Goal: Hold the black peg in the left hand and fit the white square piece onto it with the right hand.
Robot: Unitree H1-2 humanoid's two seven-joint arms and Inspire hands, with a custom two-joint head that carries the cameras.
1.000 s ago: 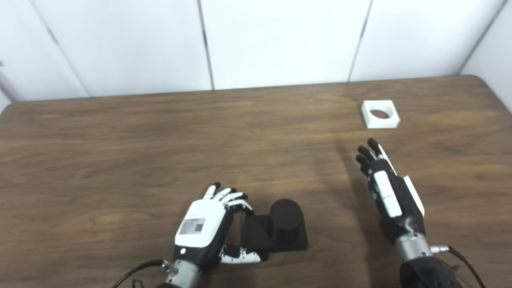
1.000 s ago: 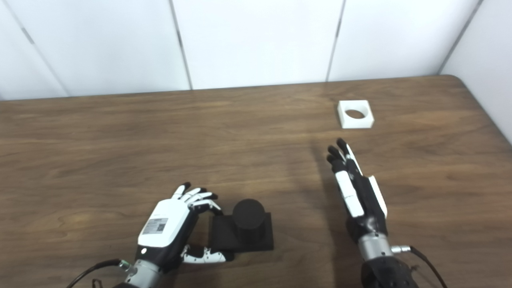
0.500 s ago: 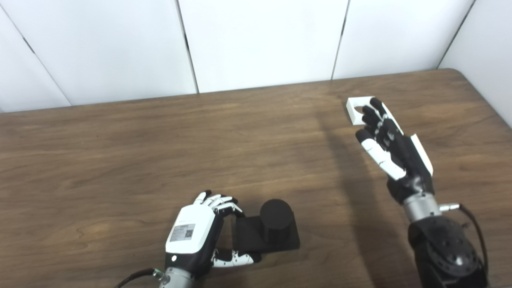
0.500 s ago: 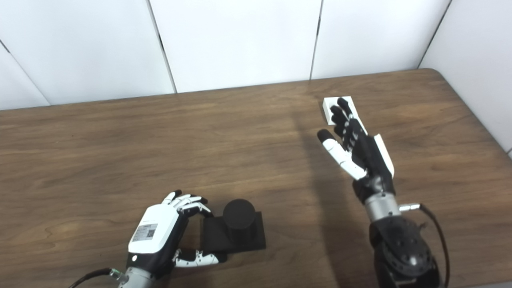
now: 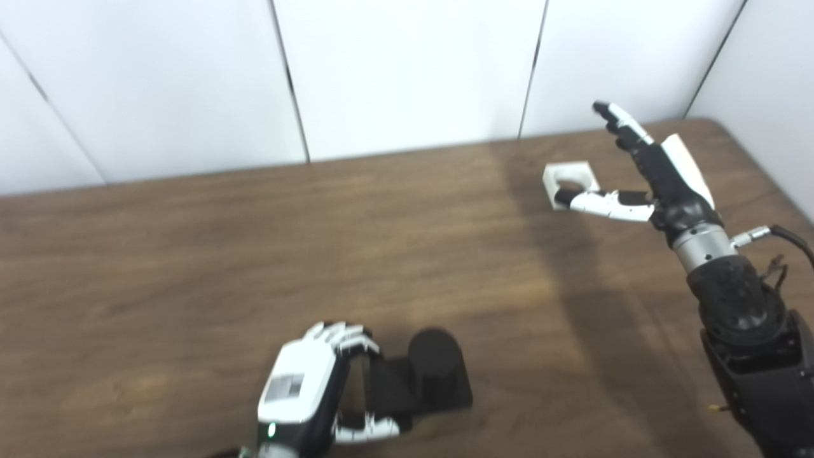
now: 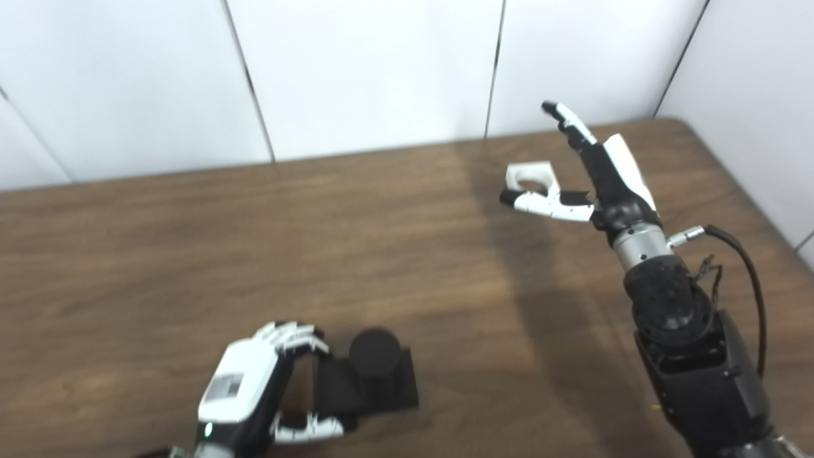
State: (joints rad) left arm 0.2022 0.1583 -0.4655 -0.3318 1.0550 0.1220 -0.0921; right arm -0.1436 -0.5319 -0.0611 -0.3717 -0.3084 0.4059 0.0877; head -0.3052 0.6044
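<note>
Reaching far forward since a second ago, the right hand [image 5: 642, 172] now hangs spread over the white square piece [image 5: 568, 179], thumb across its near edge, fingers raised beyond it, nothing gripped yet. Nearer the robot, the left hand [image 5: 311, 388] curls around the black peg [image 5: 432, 375]'s base on the surface [image 5: 191, 254]. Turning the open right hand palm down over the white piece comes next.
</note>
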